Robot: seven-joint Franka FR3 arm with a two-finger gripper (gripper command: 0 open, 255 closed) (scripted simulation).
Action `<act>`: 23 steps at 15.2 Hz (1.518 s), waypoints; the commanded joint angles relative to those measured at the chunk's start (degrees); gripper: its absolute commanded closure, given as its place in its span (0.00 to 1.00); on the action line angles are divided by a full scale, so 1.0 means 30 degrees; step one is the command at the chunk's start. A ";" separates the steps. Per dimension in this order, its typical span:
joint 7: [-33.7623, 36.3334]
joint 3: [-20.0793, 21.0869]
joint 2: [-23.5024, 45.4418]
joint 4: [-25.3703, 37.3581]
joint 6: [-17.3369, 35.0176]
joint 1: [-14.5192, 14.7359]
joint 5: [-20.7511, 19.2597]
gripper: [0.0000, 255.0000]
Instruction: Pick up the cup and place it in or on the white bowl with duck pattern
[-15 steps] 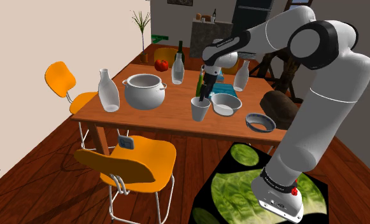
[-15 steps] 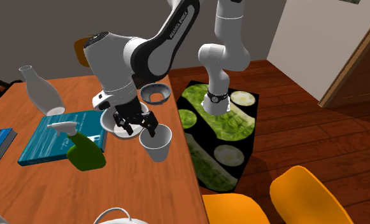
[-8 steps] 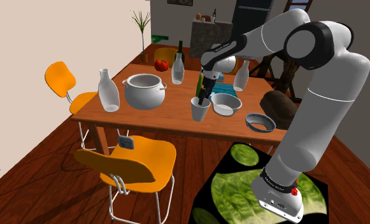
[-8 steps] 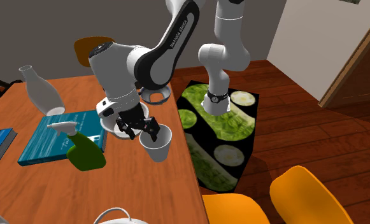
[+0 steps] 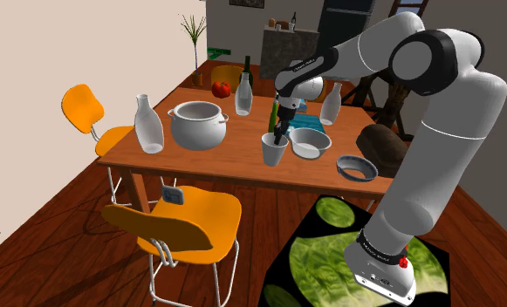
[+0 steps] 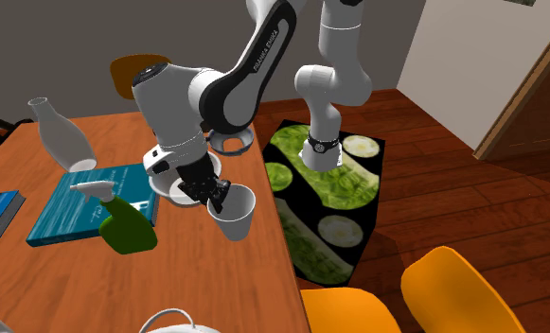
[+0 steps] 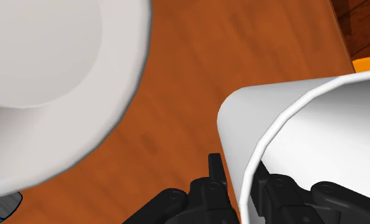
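Observation:
A white cup stands upright near the wooden table's front edge. In the second exterior view the cup sits close to the table's right edge. My black gripper comes down onto its rim, shut on the cup wall, one finger outside and the other inside. The gripper pinches the rim on the side facing the bowl. The plain white bowl rests on the table right beside the cup, partly hidden by the hand. Its rounded side lies just beyond the gripper.
A white pot, glass bottles, a green spray bottle, a blue book and a grey-blue bowl share the table. An orange chair stands in front of it.
The fingers, open around the cup's rim a second ago, have closed onto its wall. The arm and cup have barely moved.

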 commanded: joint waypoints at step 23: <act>0.1308 -0.0066 -0.1835 0.2152 -0.3713 0.0035 -0.1157 1.00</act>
